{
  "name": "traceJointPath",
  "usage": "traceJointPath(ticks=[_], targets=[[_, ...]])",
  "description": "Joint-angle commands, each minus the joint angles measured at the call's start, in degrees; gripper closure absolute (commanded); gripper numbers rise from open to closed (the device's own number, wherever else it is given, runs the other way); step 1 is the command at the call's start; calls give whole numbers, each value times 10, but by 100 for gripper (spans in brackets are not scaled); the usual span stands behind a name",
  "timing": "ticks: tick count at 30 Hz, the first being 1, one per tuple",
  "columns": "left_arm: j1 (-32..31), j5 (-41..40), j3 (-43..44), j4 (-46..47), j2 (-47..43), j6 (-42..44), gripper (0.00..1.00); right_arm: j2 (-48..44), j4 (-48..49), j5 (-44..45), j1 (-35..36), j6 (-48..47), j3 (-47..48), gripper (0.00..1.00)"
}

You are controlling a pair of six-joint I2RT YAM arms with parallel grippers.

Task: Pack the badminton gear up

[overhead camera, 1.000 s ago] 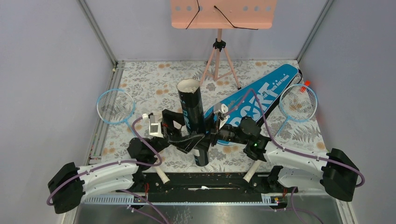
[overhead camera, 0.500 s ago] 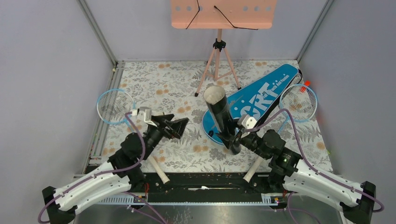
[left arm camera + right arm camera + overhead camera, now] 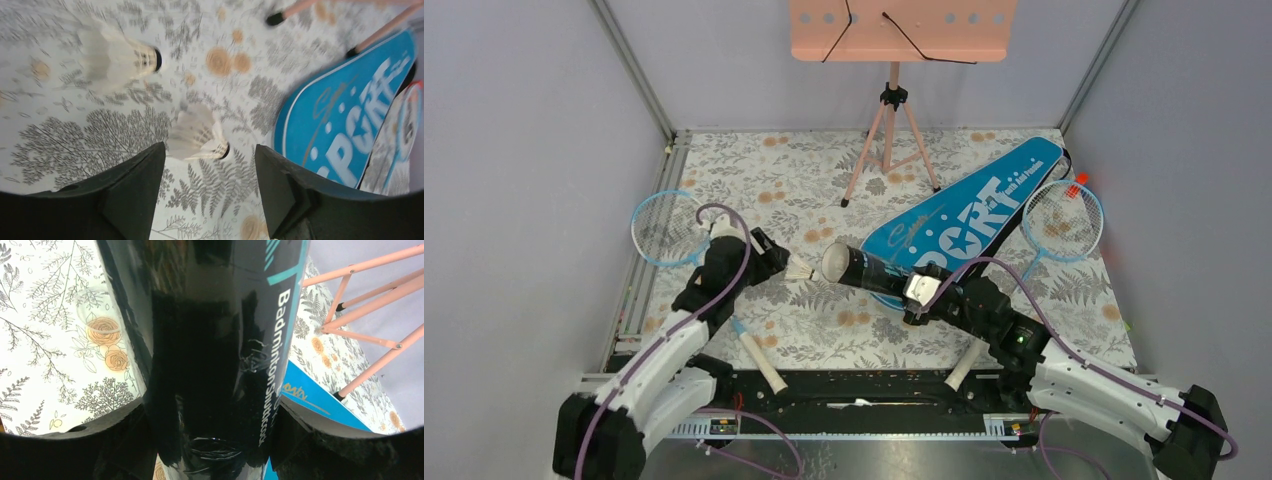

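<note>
The black tube [image 3: 864,270] lies tilted low over the table, its open mouth facing left. My right gripper [image 3: 921,296] is shut on its rear end; in the right wrist view the tube [image 3: 210,340] fills the space between the fingers of that gripper [image 3: 210,440]. My left gripper [image 3: 774,263] is open, just left of a white shuttlecock [image 3: 799,270]. The left wrist view shows that shuttlecock [image 3: 197,135] just past the tips of the left gripper [image 3: 209,156] and a second shuttlecock [image 3: 117,57] farther off. One racket [image 3: 669,228] lies left, another racket [image 3: 1064,220] right, beside the blue bag [image 3: 984,215].
The pink tripod stand [image 3: 892,140] rises at the back centre, its legs [image 3: 370,315] close behind the tube. Grey walls close in left and right. The left racket's white handle [image 3: 759,365] reaches the front rail, right of the left arm.
The right arm has tipped the tube from upright down to near level, mouth leftward. The left arm has swung left and down to the shuttlecocks, its jaws a little narrower.
</note>
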Motion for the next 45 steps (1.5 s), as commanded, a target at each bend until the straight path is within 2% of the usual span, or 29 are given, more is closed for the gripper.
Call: traceJointPath(ticks=[1, 5, 14, 16, 19, 21, 24, 25, 30, 33, 37, 40, 45], targets=[[23, 148, 33, 56, 102, 7, 33, 0, 89, -16, -7, -10, -6, 82], [29, 188, 46, 83, 169, 12, 42, 0, 91, -14, -8, -3, -9, 82], [31, 150, 49, 113, 237, 48, 47, -6, 76, -21, -9, 10, -4, 82], [31, 160, 53, 123, 248, 61, 55, -7, 75, -24, -8, 11, -4, 82], [32, 188, 52, 153, 260, 72, 61, -6, 73, -32, -9, 13, -3, 83], [31, 206, 47, 175, 264, 75, 71, -3, 71, -32, -9, 15, -2, 83], [31, 224, 46, 187, 263, 77, 97, 1, 66, -27, -9, 15, 2, 83], [32, 227, 46, 189, 258, 79, 100, 2, 65, -26, -9, 15, 2, 83], [31, 228, 43, 193, 198, 97, 100, 6, 66, -24, -10, 14, 3, 84], [31, 204, 66, 133, 157, 118, 100, 6, 67, -21, -10, 15, 2, 85], [31, 225, 129, 33, 86, 171, 100, 16, 79, -25, -14, 2, 1, 85], [28, 260, 191, -18, 14, 214, 100, 30, 91, -24, -21, -4, 5, 86], [-6, 364, 267, -24, -65, 287, 100, 41, 124, -41, -59, -1, -2, 87]])
